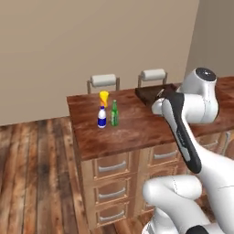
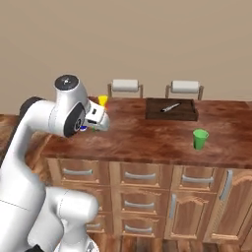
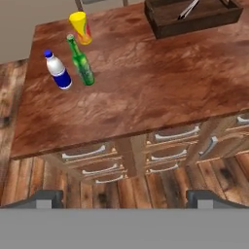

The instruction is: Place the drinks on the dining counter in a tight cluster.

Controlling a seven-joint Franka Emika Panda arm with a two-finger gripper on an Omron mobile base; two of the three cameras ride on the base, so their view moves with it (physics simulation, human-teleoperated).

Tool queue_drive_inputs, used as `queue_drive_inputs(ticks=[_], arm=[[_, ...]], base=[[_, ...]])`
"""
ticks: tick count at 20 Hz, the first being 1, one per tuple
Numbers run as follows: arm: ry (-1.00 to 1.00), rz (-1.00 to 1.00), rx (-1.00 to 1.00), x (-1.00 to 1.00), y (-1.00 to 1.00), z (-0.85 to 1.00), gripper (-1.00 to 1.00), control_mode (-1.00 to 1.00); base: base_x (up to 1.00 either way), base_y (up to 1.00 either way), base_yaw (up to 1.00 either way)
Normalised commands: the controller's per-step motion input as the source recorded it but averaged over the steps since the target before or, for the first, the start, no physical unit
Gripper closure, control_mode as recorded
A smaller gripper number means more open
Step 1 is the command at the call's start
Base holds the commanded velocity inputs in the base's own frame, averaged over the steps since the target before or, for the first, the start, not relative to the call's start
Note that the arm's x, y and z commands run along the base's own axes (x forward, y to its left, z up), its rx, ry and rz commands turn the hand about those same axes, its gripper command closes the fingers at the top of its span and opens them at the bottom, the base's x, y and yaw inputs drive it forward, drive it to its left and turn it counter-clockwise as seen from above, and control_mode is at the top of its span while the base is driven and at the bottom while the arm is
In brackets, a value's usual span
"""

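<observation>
On the dining counter (image 3: 146, 92) three drinks (image 3: 80, 61) stand upright, necks up; fingers (image 3: 124, 198) wide, empty

A dark wooden tray (image 2: 172, 110) holds a silver utensil (image 2: 170, 107). In front of the tray and to its right stands a green cup (image 2: 200, 139). Behind the tray, two chairs (image 2: 126, 87) show pale cushioned backrests.

On the dining counter (image 3: 146, 87) stand three drinks: one yellow cup (image 3: 81, 27), one white bottle (image 3: 57, 71), one green bottle (image 3: 81, 62). One dark tray (image 2: 172, 110), one green cup (image 2: 200, 139), two stools (image 1: 104, 81) behind at twelve o'clock.
</observation>
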Motion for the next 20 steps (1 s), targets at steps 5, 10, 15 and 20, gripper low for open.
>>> queue_drive_inputs(ticks=[5, 10, 15, 20], arm=[[0.00, 0.00, 0.00, 0.00, 0.00, 0.00, -1.00, 1.00], [0.00, 0.00, 0.00, 0.00, 0.00, 0.00, -1.00, 1.00], [0.00, 0.00, 0.00, 0.00, 0.00, 0.00, -1.00, 1.00], [0.00, 0.00, 0.00, 0.00, 0.00, 0.00, -1.00, 1.00]], base=[[-0.75, 0.99, 0.48], [-0.12, 0.94, 0.85], [-0.07, 0.77, 0.93], [-0.03, 0.74, 0.92]])
